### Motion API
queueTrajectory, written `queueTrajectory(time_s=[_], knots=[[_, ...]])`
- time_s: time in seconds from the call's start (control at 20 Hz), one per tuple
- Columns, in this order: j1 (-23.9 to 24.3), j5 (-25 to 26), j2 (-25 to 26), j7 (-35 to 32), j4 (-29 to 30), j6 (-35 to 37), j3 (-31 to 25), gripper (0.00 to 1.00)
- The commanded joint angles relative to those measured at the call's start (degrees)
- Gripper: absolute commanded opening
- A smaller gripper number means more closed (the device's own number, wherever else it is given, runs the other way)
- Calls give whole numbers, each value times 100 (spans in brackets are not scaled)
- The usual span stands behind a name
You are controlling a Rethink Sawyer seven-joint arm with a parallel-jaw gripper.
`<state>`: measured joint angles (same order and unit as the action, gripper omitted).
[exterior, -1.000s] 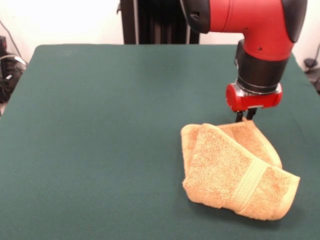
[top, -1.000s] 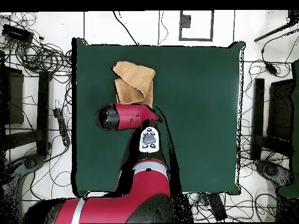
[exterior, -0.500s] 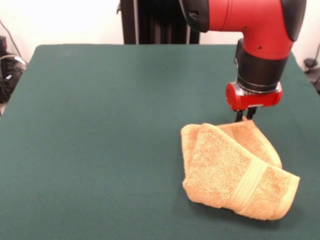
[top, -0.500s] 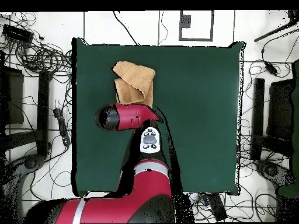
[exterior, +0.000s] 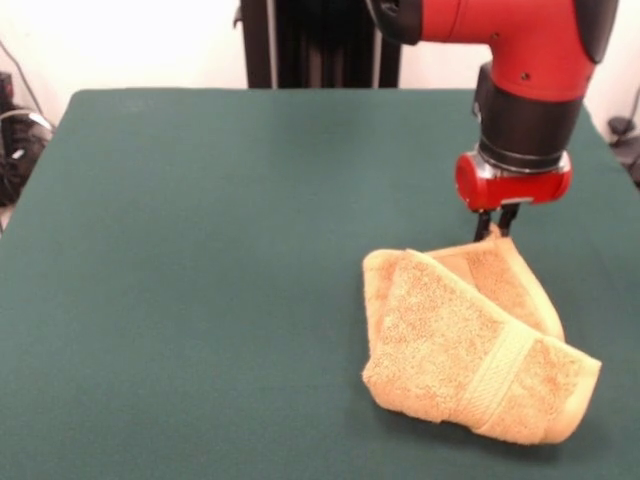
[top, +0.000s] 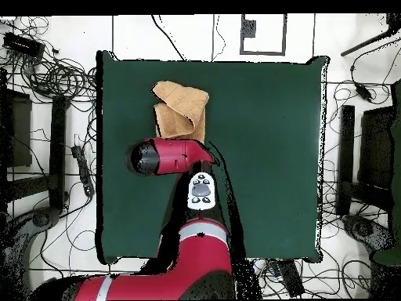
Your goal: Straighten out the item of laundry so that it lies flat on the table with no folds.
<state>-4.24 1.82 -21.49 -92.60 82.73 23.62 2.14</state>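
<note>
The item of laundry (exterior: 455,345) is a golden-orange towel lying folded over itself on the right of the green table (exterior: 200,260), with a woven band across its near end. My gripper (exterior: 495,232) stands at the towel's far corner, its two thin dark fingers close together and pinched on that corner, which is raised a little. In the overhead view the towel (top: 182,108) lies near the table's top left, and the red arm (top: 168,155) just below it hides the gripper.
Cables and dark equipment (top: 47,70) lie on the floor around the table. The table's right edge (exterior: 622,165) runs well clear of the gripper.
The gripper has risen slightly and shifted a little right, drawing the towel's far corner up with it. The towel's near end has slid slightly.
</note>
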Motion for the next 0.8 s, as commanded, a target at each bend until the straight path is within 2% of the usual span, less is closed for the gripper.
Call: queueTrajectory(time_s=[0.05, 0.25, 0.45, 0.8], knots=[[-13, 125, -230, -493, 593, 522, -353, 0], [-3, 167, -392, -509, 835, 432, -326, 0], [118, 364, -317, -349, 1044, 75, -394, 0], [371, 714, -379, -136, 1416, -142, -480, 0]])
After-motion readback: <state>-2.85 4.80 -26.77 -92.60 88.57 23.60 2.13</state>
